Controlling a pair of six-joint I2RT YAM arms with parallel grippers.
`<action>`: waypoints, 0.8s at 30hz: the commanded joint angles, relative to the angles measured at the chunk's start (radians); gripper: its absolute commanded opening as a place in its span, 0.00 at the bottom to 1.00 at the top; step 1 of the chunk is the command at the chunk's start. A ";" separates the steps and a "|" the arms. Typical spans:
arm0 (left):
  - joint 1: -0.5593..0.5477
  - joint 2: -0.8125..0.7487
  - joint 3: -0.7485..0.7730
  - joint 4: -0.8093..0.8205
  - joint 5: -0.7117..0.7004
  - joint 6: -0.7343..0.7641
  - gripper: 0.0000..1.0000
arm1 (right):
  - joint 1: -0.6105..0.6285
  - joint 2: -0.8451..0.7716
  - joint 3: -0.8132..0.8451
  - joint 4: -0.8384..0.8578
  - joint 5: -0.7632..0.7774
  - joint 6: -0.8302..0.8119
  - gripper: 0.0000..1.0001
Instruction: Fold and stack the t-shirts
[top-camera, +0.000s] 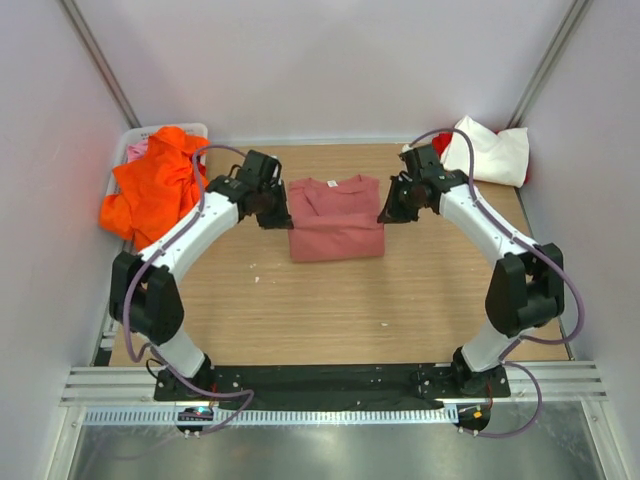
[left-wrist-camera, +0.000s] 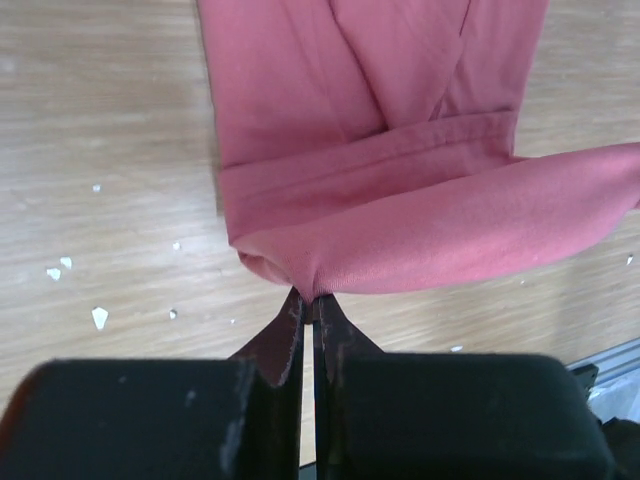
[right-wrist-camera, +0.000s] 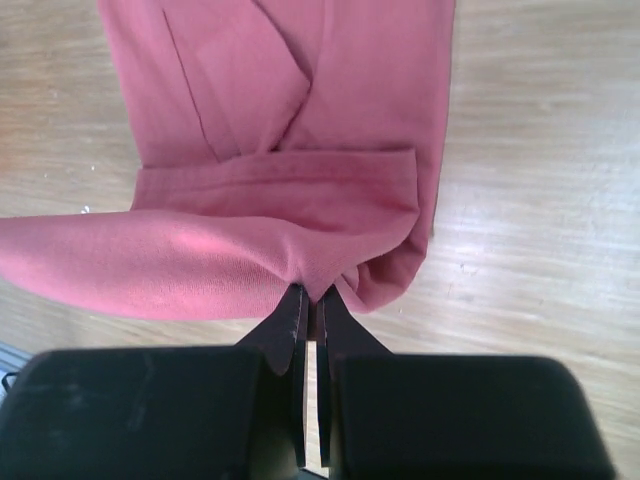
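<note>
Pinching salmon-pink t-shirt (top-camera: 335, 218) at side edges: left gripper (left-wrist-camera: 312, 303), right gripper (right-wrist-camera: 311, 298) clenched; orange t-shirt (top-camera: 155, 185) well apart.

The light wooden worktop (top-camera: 340, 300) carries a folded dusty salmon-pink cloth t-shirt (top-camera: 335, 220) at its far middle, with small white flecks (left-wrist-camera: 98, 318) scattered beside it.

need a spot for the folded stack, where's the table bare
Bare table lies in front of the salmon-pink shirt, down to the near edge. Crowded: orange shirt far left, white shirt far right, left gripper and right gripper pinching the salmon-pink shirt's corners.
</note>
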 joint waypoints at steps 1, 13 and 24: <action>0.037 0.077 0.126 -0.042 0.054 0.071 0.00 | -0.015 0.072 0.159 -0.043 0.043 -0.044 0.01; 0.245 0.766 0.963 -0.231 0.216 0.024 0.28 | -0.098 0.817 1.127 -0.166 -0.014 0.014 0.81; 0.290 0.653 0.800 -0.072 0.218 -0.029 0.91 | -0.141 0.475 0.536 0.270 -0.149 0.017 1.00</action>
